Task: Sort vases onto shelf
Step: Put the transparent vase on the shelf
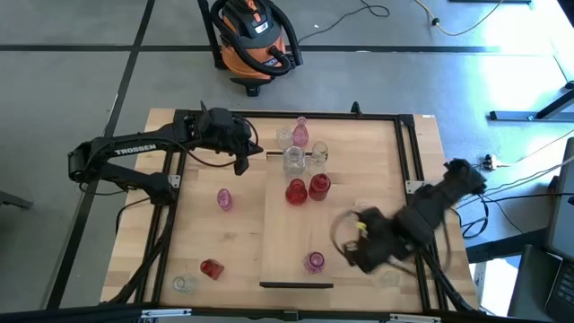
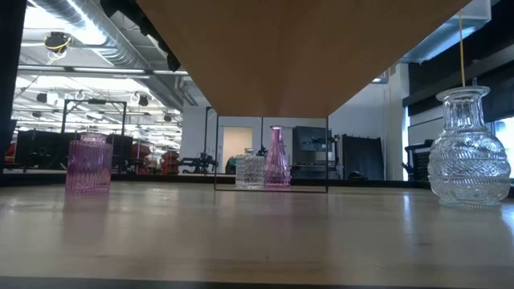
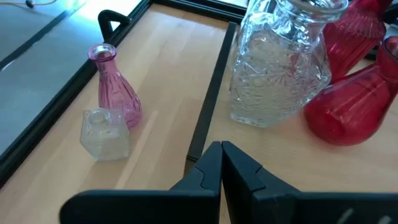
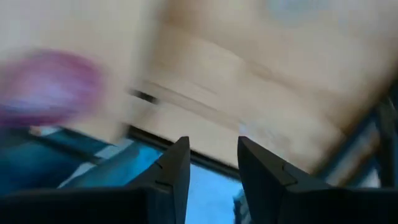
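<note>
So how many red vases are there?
3. Two red vases stand together on the shelf; the third is on the table left of it. None seems hidden.

Even, bright overhead light is seen on the table [image 1: 224, 242]; shadows are kept soft. Glare is noted on floor at 1 o'clock. Right wrist view is heavily motion-blurred; a pink vase [image 4: 50, 87] is smeared at 9 o'clock.

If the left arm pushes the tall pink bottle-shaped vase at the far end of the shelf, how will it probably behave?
The pink vase has a narrow neck over a wider base, so a push high up would probably tip it. It looks like ribbed glass, likely rigid, smooth and breakable. The small clear vase stands close beside it and might be knocked.
</note>
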`<action>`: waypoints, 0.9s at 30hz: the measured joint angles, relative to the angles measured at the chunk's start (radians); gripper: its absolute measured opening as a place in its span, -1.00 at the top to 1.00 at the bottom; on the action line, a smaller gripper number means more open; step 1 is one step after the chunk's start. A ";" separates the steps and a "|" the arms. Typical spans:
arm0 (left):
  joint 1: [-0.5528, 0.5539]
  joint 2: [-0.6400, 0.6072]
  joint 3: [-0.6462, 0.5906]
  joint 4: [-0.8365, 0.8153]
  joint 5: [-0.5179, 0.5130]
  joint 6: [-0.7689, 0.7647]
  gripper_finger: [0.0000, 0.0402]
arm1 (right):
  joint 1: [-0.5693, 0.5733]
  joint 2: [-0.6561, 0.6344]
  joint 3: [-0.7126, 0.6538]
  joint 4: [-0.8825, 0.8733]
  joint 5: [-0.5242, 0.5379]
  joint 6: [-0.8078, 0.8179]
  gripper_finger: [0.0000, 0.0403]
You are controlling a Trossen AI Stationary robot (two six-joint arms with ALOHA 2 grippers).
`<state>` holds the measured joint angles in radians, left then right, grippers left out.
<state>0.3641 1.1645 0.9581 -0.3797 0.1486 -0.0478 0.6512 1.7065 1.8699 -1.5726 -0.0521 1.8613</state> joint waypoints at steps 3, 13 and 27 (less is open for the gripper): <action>0.000 0.000 0.000 -0.001 0.002 0.008 1.00 | 0.113 -0.065 -0.114 0.047 0.003 0.228 0.42; 0.000 0.000 0.000 -0.003 0.002 0.035 1.00 | 0.259 -0.119 -0.263 0.158 -0.111 0.387 0.42; 0.000 0.000 0.000 -0.005 0.002 0.032 1.00 | 0.259 -0.121 -0.475 0.325 -0.153 0.386 0.42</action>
<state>0.3641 1.1645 0.9581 -0.3843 0.1509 -0.0158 0.9104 1.5856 1.3949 -1.2480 -0.2052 2.2475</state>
